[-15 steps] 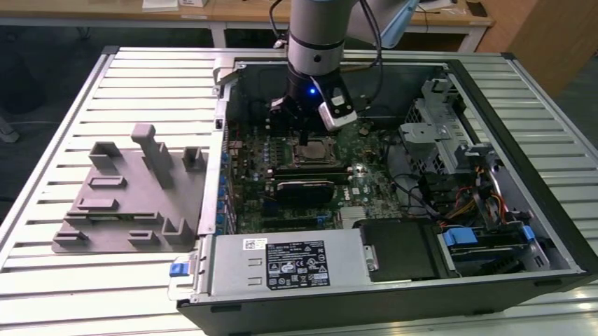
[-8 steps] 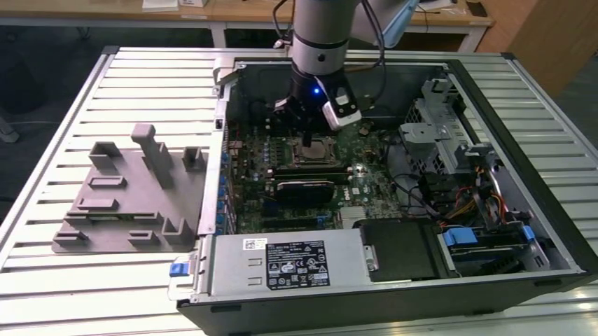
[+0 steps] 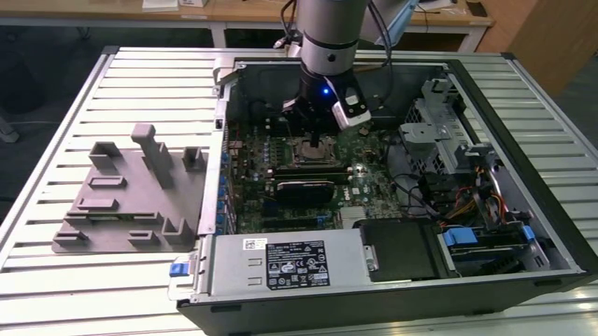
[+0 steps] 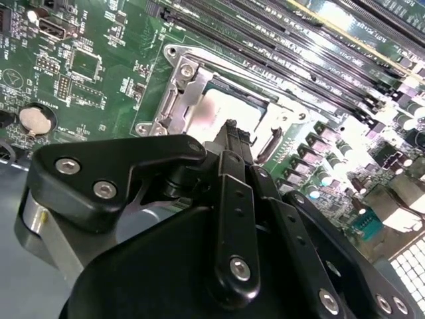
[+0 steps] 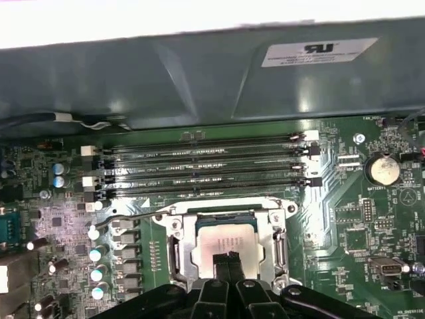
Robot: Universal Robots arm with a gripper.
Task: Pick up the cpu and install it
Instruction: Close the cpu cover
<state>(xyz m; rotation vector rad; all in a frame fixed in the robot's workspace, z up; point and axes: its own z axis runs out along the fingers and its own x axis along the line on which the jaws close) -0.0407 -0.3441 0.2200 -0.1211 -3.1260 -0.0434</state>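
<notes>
The cpu [image 5: 224, 240] is a silver-grey square chip lying flat inside the metal socket frame [image 5: 174, 251] on the green motherboard [image 5: 345, 199]; it shows in both wrist views, with the cpu [image 4: 234, 110] partly behind my fingers. My gripper [image 5: 229, 258] hangs just over the chip's near edge, its two black fingertips pressed together with nothing between them. Whether the tips touch the chip I cannot tell. In the exterior view my gripper [image 3: 315, 137] reaches down into the open computer case [image 3: 523, 91], over the socket.
Several memory slots [image 5: 199, 166] run beside the socket, and a coin battery [image 5: 383, 169] sits nearby. A black heatsink block [image 3: 304, 189], a power supply [image 3: 290, 262] and drive cages [image 3: 439, 133] stand around the board. A grey fixture [image 3: 131, 196] lies on the slatted table at the exterior view's left.
</notes>
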